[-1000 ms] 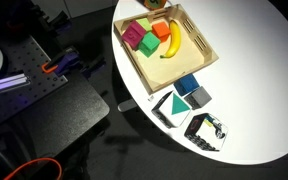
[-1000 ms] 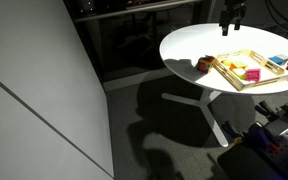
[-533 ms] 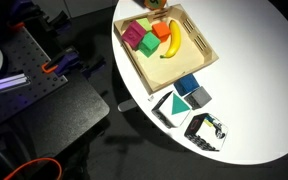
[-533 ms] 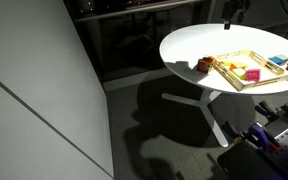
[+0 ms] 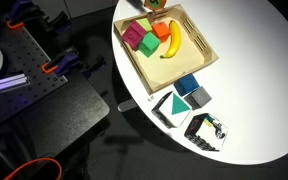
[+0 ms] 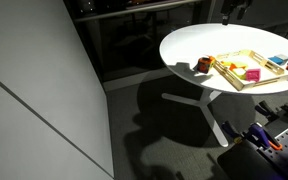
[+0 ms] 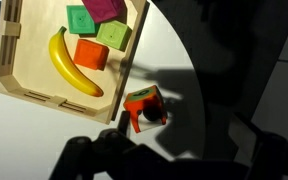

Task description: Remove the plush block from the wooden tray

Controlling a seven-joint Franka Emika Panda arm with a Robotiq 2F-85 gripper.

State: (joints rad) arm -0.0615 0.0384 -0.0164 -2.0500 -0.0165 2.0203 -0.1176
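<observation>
The plush block (image 7: pixel 144 108), orange with green and dark marks, lies on the white table just outside the wooden tray (image 7: pixel 32 72), beside its rim. It shows as a small dark-orange lump in an exterior view (image 6: pixel 203 65), left of the tray (image 6: pixel 246 84). In an exterior view it sits at the top edge (image 5: pixel 154 4), beyond the tray (image 5: pixel 125 47). My gripper (image 7: pixel 174 165) is a dark shape at the bottom of the wrist view, high above the block, with its fingers apart and nothing between them. Only its tip shows in an exterior view (image 6: pixel 233 6).
The tray holds a banana (image 7: pixel 72 66), a plain red-orange piece (image 7: pixel 91 53), green blocks (image 7: pixel 114 35) and a magenta block (image 7: pixel 106 8). A blue block, a grey block and a black-and-white patterned box (image 5: pixel 196 120) stand on the round white table (image 5: pixel 254 80). The table edge curves near the plush block.
My gripper has risen away from the table, almost out of the top of an exterior view. The plush block stays on the table beside the tray.
</observation>
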